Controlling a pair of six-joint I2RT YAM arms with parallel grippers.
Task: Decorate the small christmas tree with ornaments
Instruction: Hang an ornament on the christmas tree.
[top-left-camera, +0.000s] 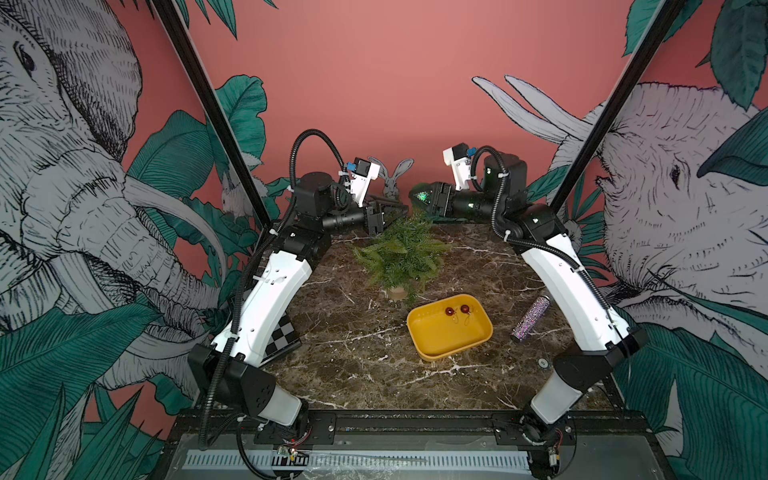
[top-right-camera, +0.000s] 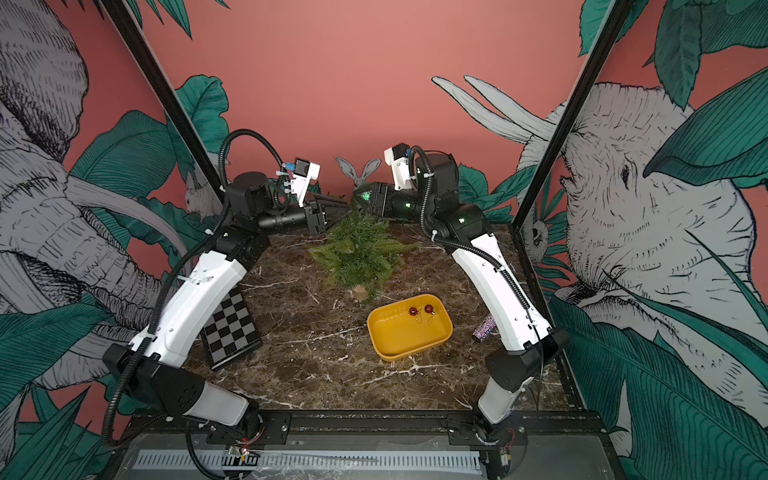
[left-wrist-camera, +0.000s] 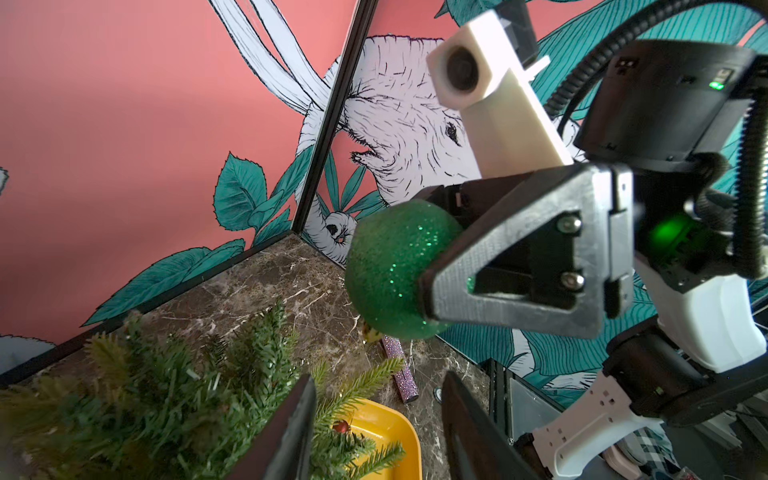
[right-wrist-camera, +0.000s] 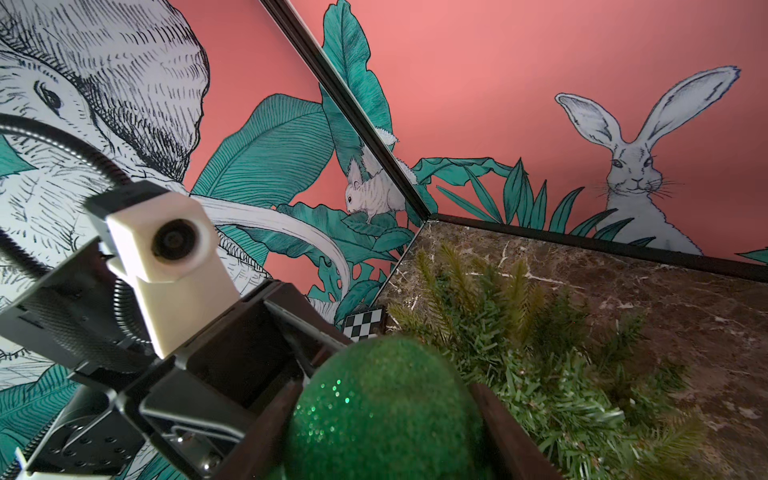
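The small christmas tree (top-left-camera: 399, 253) (top-right-camera: 357, 253) stands in its tan pot (top-left-camera: 397, 293) at the back middle of the marble table. Just above its top, my right gripper (top-left-camera: 417, 195) (right-wrist-camera: 382, 415) is shut on the glittery green ball (top-left-camera: 423, 195) (top-right-camera: 365, 195) (left-wrist-camera: 390, 270) (right-wrist-camera: 382, 399). My left gripper (top-left-camera: 401, 208) (left-wrist-camera: 378, 419) faces it from the other side of the treetop. It is open, with only a branch tip between its fingers (left-wrist-camera: 295, 428). Two dark-red ornaments (top-left-camera: 449, 311) (top-left-camera: 464, 308) (top-right-camera: 412, 311) lie in the yellow tray (top-left-camera: 440, 353) (top-right-camera: 409, 355).
A glittery silver-purple cylinder (top-left-camera: 532, 318) (left-wrist-camera: 399, 374) lies to the right of the tray, near the right arm. A checkerboard plate (top-right-camera: 230, 328) sits by the left arm. Black frame posts and the painted walls close in the table's back and sides.
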